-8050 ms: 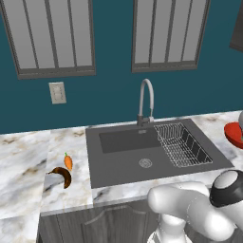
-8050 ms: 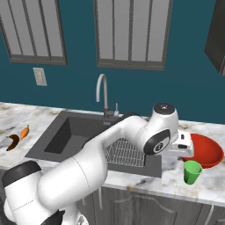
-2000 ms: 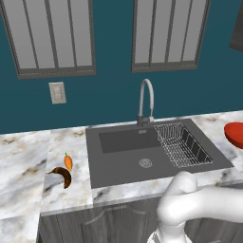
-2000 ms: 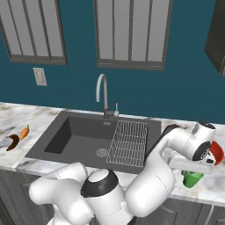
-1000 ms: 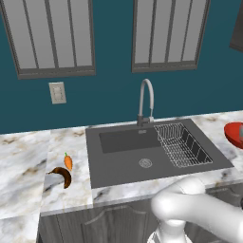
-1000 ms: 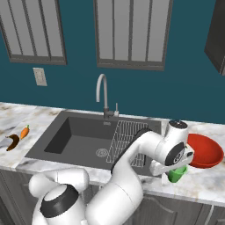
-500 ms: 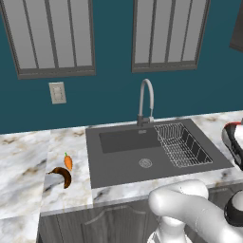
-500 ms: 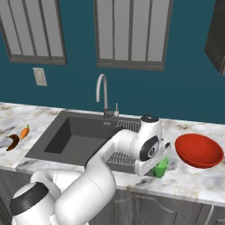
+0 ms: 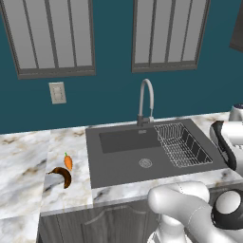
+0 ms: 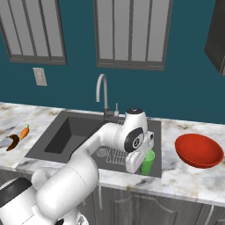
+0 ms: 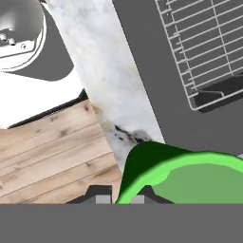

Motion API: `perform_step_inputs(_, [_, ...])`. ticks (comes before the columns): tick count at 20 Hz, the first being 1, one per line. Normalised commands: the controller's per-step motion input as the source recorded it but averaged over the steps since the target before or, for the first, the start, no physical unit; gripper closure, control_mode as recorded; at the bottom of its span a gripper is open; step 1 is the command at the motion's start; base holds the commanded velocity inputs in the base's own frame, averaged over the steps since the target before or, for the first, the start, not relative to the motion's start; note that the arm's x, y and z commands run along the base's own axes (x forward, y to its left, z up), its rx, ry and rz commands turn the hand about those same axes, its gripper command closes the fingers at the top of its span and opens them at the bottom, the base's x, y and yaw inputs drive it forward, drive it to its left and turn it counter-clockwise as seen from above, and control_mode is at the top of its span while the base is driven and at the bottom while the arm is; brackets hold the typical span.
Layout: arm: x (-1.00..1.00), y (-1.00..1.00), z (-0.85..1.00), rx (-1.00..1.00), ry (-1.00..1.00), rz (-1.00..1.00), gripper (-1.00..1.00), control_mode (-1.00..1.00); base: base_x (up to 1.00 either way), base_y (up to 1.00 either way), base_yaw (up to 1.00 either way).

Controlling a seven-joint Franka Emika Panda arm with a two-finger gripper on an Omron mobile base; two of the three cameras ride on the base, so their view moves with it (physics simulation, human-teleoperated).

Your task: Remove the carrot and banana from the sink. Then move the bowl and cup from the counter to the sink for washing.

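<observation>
The claw [image 10: 146, 163], shut on the green cup's [image 10: 147, 162] rim, has carried it upright, mouth up, leftward from beside the red bowl [image 10: 198, 150] to the sink's [image 10: 66, 132] right edge at frame centre.

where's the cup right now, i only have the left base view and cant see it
Observer: The green cup is held up in the fingers, which are shut on its rim, over the sink's right front corner by the wire rack.
Operator: bowl moved yet
Observer: No. The red bowl sits on the counter to the right of the sink.
Operator: is the cup over the basin
Observer: In the hand view the cup hangs over the marble front edge and the basin's dark rim, beside the rack.
</observation>
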Motion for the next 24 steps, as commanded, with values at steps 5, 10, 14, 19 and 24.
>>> perform_step_inputs(5, [0.01, 0.37, 0.20, 0.04, 0.10, 0.26, 1.00, -1.00, 0.00, 0.00, 0.00])
perform_step_inputs(10, [0.00, 0.36, 0.14, 0.10, 0.03, 0.23, 1.00, -1.00, 0.00, 0.00, 0.00])
perform_step_inputs(14, [0.00, 0.39, 0.14, 0.15, 0.01, 0.20, 1.00, -1.00, 0.00, 0.00, 0.00])
perform_step_inputs(19, [0.00, 0.40, 0.07, 0.13, 0.00, 0.17, 1.00, -1.00, 0.00, 0.00, 0.00])
perform_step_inputs(24, [0.00, 0.42, 0.03, 0.07, 0.00, 0.11, 1.00, -1.00, 0.00, 0.00, 0.00])
